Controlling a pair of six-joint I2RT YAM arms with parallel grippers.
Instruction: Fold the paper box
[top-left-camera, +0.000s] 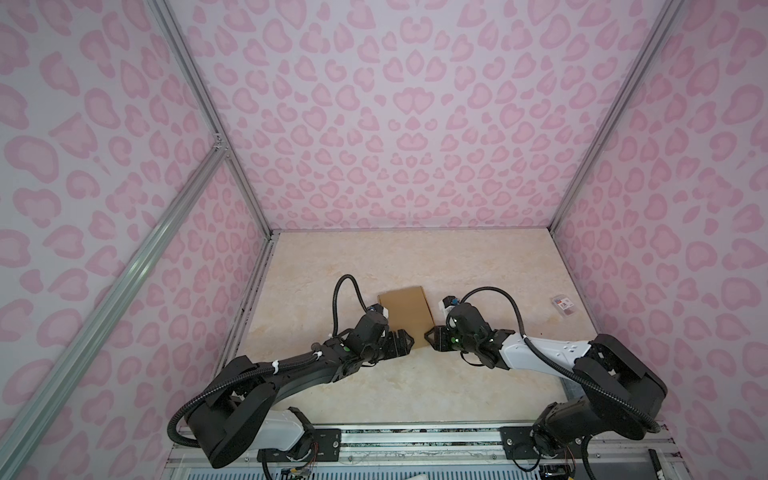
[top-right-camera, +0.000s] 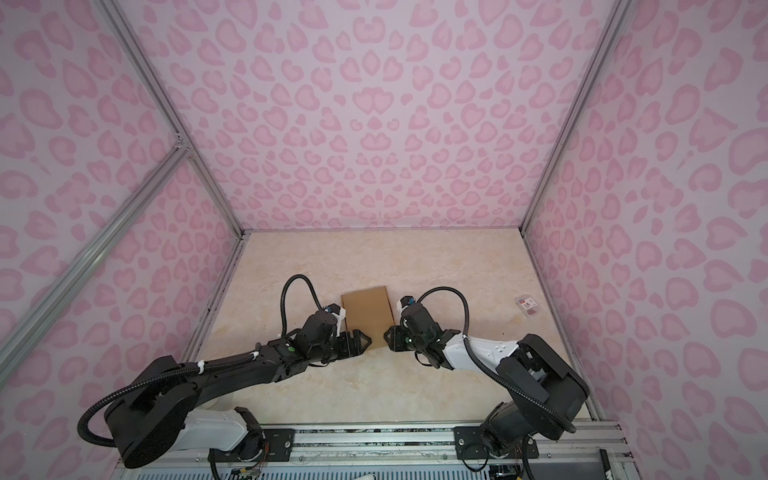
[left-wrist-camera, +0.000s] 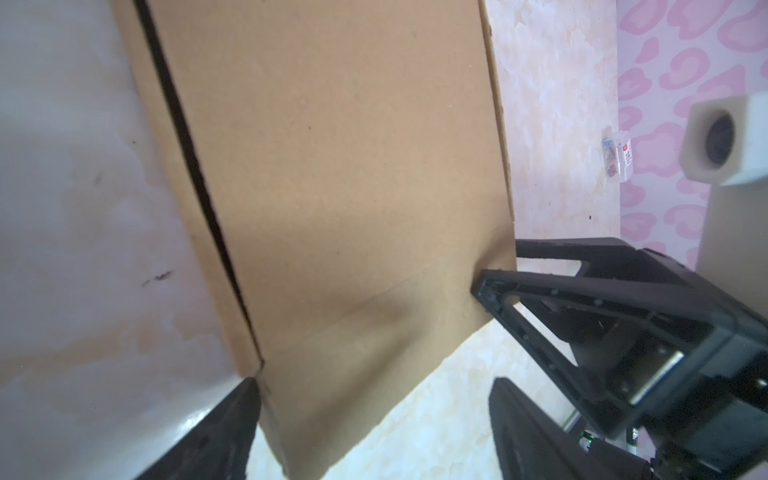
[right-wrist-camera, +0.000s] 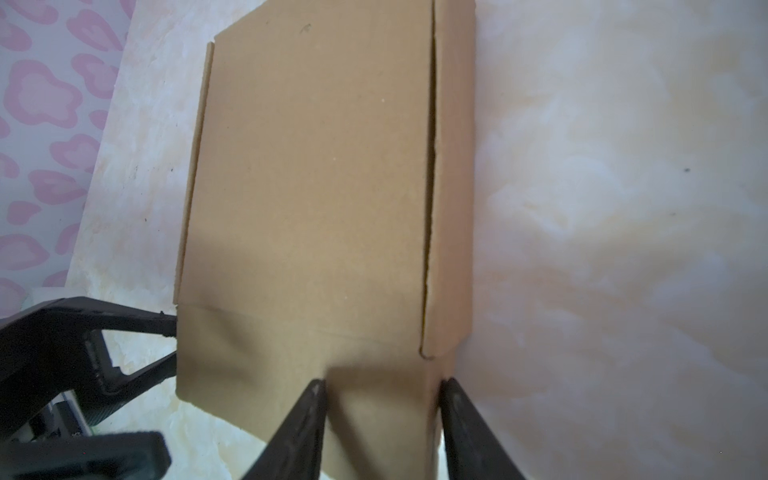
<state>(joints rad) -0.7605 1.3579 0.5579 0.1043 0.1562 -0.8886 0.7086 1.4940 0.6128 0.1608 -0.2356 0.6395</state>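
The paper box (top-left-camera: 405, 316) (top-right-camera: 368, 313) is a flat brown cardboard piece lying mid-table, with a side flap (right-wrist-camera: 451, 208) folded along one long edge. My left gripper (top-left-camera: 409, 343) (left-wrist-camera: 374, 415) is open wide at the box's near left corner, and that corner sits between its jaws without being pinched. My right gripper (top-left-camera: 428, 336) (right-wrist-camera: 382, 399) is at the near right corner. Its jaws stand partway apart, with a strip of the near flap (right-wrist-camera: 382, 415) between them. Its fingertips (left-wrist-camera: 484, 286) also show in the left wrist view, straddling the flap's edge.
A small clear packet (top-left-camera: 564, 306) (top-right-camera: 528, 305) with a red-white label lies near the right wall. Pink patterned walls close in the back and both sides. A metal rail (top-left-camera: 415, 444) runs along the front, carrying both arm bases.
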